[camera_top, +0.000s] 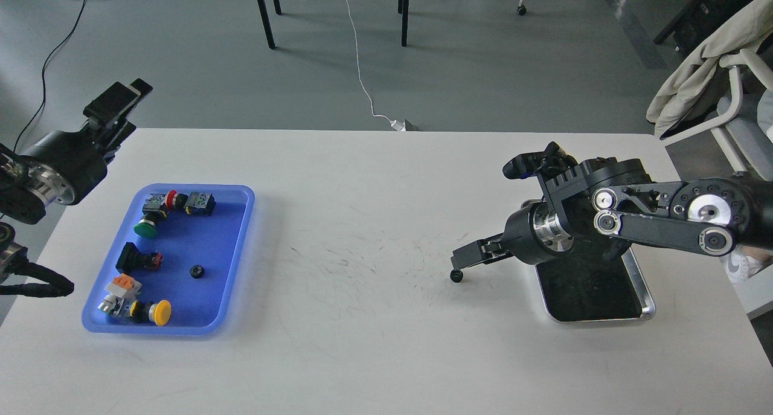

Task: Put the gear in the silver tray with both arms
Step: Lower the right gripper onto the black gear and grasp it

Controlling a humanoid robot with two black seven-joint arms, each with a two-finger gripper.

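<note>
**Small gear at the right gripper's tip, left of the silver tray**

The silver tray (646, 309) sits on the white table (362, 342), and its dark bottom is partly covered by the right arm (658, 221), which reaches across it from the right. The right gripper (462, 265) points leftward past the tray's left rim, low over the tabletop. A small black gear (456, 275) sits right at the fingertips, outside the tray and near its left side; whether the fingers pinch it or merely touch it cannot be told, since they appear as one dark shape.

Far to the left of the silver tray lies a blue plastic tray (238, 252) holding several push-button switches: a green-capped one (145, 226), a red-capped one (171, 199), a yellow-capped one (158, 312). Another small black gear (196, 272) rests loose near that tray's middle.

The left gripper (121, 104) is raised above the table's far-left corner, well away from the silver tray. It holds nothing, and its finger spacing is unclear.
</note>
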